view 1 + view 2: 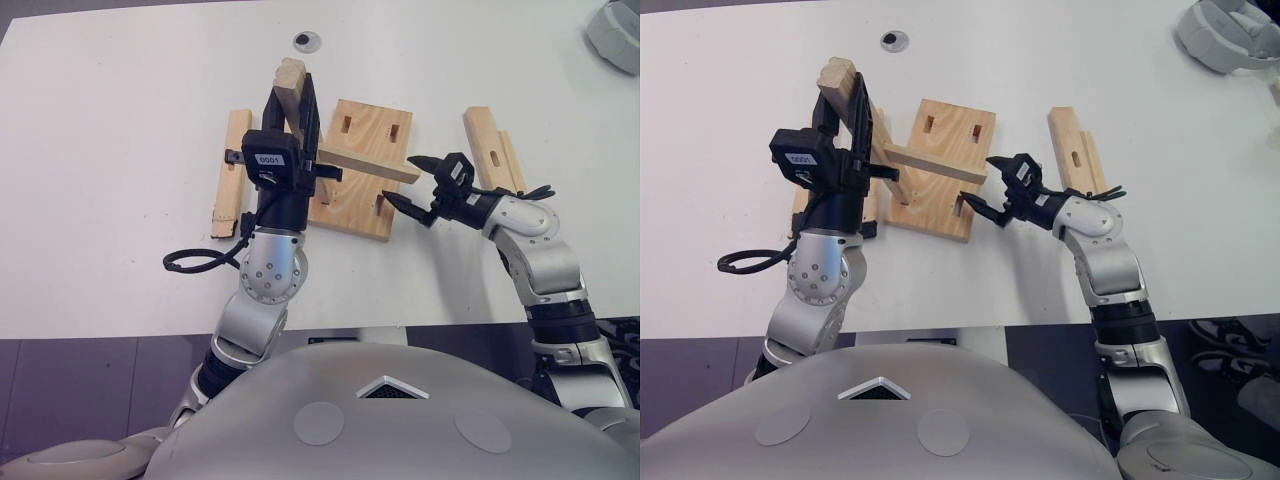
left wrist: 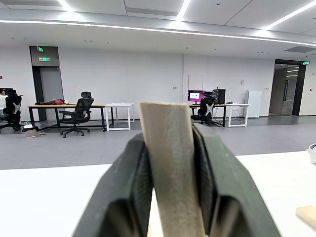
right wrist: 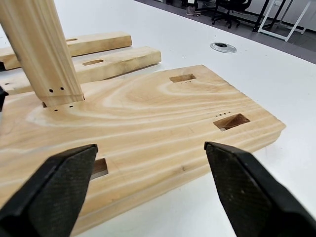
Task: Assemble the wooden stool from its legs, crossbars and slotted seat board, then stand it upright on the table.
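At nine o'clock from the board (image 1: 352, 208), two spare legs (image 1: 233, 165) lie flat, side by side, on the table (image 1: 120, 200). Next comes the left gripper (image 1: 292, 100), clamped across the upper part of a leg (image 1: 290, 75). That leg stands close to upright with its foot at the board's seven-o'clock slot; whether it is fully seated is hidden. A crossbar (image 1: 370, 165) juts from the leg toward three o'clock and hangs above the board. The board lies flat mid-table with its other three slots open. At its four-o'clock edge the right gripper (image 1: 410, 183) is spread wide and holds nothing; I cannot tell whether it touches the wood. Farther toward three o'clock, two other pieces (image 1: 483, 140) lie flat and close together. All the parts look like stiff, fairly light, smooth-sanded wood, so nothing should bend, but the flat faces may slip in the fingers. The leg seems best held across its flat faces, as now, so a push runs straight down into the slot. The board probably needs pinning at its edge, since pressing a tight joint could slide it on the slick table. The jutting crossbar acts as a lever, and a knock there could wrench the joint.
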